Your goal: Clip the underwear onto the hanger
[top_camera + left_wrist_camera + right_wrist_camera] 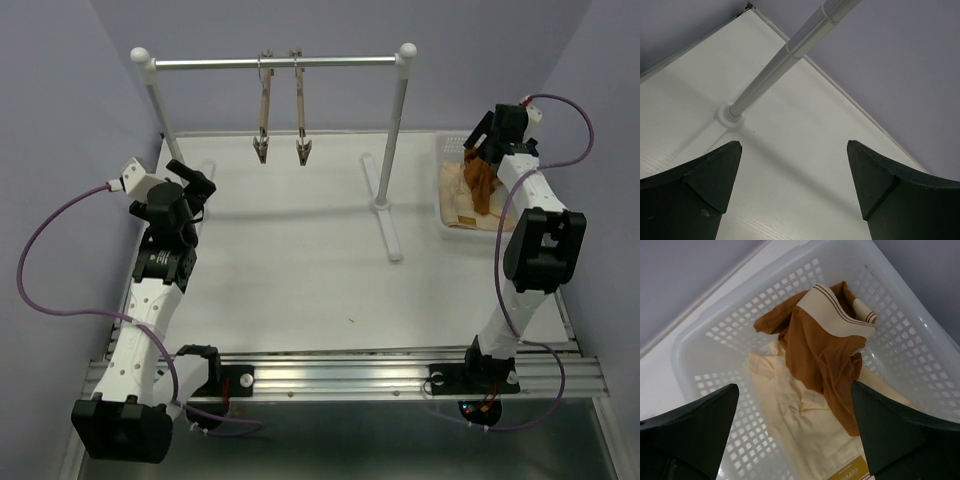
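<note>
Down in the white lattice basket, at the far right corner of the table: the underwear. Rust-brown, crumpled, not laid flat. Its pale waistband with thin dark stripes is folded upward at the far end. It lies on top of a cream garment, touching it, with a yellow label showing at that garment's near edge. From the top camera the brown cloth shows as a dark streak in the basket, partly behind my right arm.

My right gripper hangs directly over the heap, jaws spread wide, nothing between them. Both black fingertips frame the brown cloth; neither touches it, as far as the wrist view shows.

Well apart from the basket, at the far side of the table, a steel rail runs between two white posts. Two hangers hang from it side by side near the middle: left hanger and right hanger. Each is a slim wooden bar hooked over the rail, with a metal clip at the lower end. Both clips are bare. I cannot tell whether the two bars touch.

My left gripper is on the far left of the table, near the left post. Jaws wide apart, holding nothing. Its camera looks at the post's round foot and the white tabletop beyond.
</note>
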Robot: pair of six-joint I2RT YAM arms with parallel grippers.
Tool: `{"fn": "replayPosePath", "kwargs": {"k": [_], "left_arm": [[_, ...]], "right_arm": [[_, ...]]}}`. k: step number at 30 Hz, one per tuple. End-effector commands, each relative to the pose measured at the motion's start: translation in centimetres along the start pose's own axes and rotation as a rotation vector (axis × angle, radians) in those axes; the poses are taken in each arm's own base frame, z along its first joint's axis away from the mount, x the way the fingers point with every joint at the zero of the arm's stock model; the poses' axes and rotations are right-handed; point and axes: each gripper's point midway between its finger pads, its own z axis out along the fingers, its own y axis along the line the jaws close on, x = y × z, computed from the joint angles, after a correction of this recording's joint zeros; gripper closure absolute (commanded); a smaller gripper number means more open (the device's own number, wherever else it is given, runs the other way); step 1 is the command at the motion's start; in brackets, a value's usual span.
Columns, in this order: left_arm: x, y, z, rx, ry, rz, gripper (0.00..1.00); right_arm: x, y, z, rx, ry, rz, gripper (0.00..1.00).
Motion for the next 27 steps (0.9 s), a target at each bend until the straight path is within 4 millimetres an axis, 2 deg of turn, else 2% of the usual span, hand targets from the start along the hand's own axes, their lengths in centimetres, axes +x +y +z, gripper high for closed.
{"fn": "replayPosePath", "kwargs": {"k": [1, 3, 5, 6, 7, 9, 10, 12, 16, 20, 23, 24, 25, 26, 27], "left_arm": [[0.2, -0.4, 0.3, 0.021, 0.000, -0.011, 0.01], [0.5, -0.3, 0.4, 0.017, 0.007, -0.006, 0.01], [0.7, 0.1, 0.6, -0.002, 0.013, 0.002, 0.01], [0.7, 0.1, 0.7, -0.005, 0.014, 0.003, 0.01], [0.9, 0.1, 0.7, -0.006, 0.021, 0.005, 0.01], [0.8, -0.1, 0.7, -0.001, 0.024, 0.008, 0.01], [0.9, -0.1, 0.7, -0.002, 0.026, 0.009, 0.01], [1.0, -0.1, 0.7, 0.001, 0.029, 0.006, 0.01], [0.9, -0.1, 0.6, 0.004, 0.031, 0.009, 0.01], [0.6, -0.2, 0.3, 0.009, 0.022, -0.003, 0.01], [0.4, -0.5, 0.0, 0.026, 0.020, -0.013, 0.01], [0.5, -0.6, -0.1, 0.034, 0.025, -0.019, 0.01], [0.5, -0.7, -0.1, 0.039, 0.026, -0.021, 0.01], [0.6, -0.7, -0.1, 0.041, 0.031, -0.022, 0.01], [0.9, -0.8, -0.2, 0.047, 0.038, -0.027, 0.01]], "right_arm": [[-0.5, -0.2, 2.6, 0.020, 0.010, -0.034, 0.00], [-0.1, -0.8, 4.1, 0.040, 0.019, -0.039, 0.00], [-0.8, -1.9, 5.5, 0.071, 0.005, -0.046, 0.01], [-0.4, -1.9, 6.1, 0.075, 0.014, -0.059, 0.05], [0.0, -2.3, 7.2, 0.081, 0.025, -0.075, 0.15], [0.8, -2.0, 7.7, 0.061, 0.046, -0.085, 0.21], [1.0, -1.7, 7.7, 0.037, 0.056, -0.089, 0.28], [1.0, -1.6, 7.8, 0.031, 0.051, -0.090, 0.54], [0.1, -2.8, 7.7, 0.097, 0.015, -0.112, 0.98], [-1.0, -2.7, 6.4, 0.078, -0.013, -0.146, 0.99], [-2.8, -1.4, 3.8, -0.017, -0.041, -0.179, 0.99], [-4.8, -0.8, 1.6, -0.058, -0.088, -0.179, 0.99], [-4.6, -0.4, 0.9, -0.104, -0.098, -0.195, 0.99], [-5.3, -0.2, -0.2, -0.128, -0.121, -0.197, 0.99], [-7.4, 0.9, -3.0, -0.177, -0.193, -0.190, 0.99]]}}
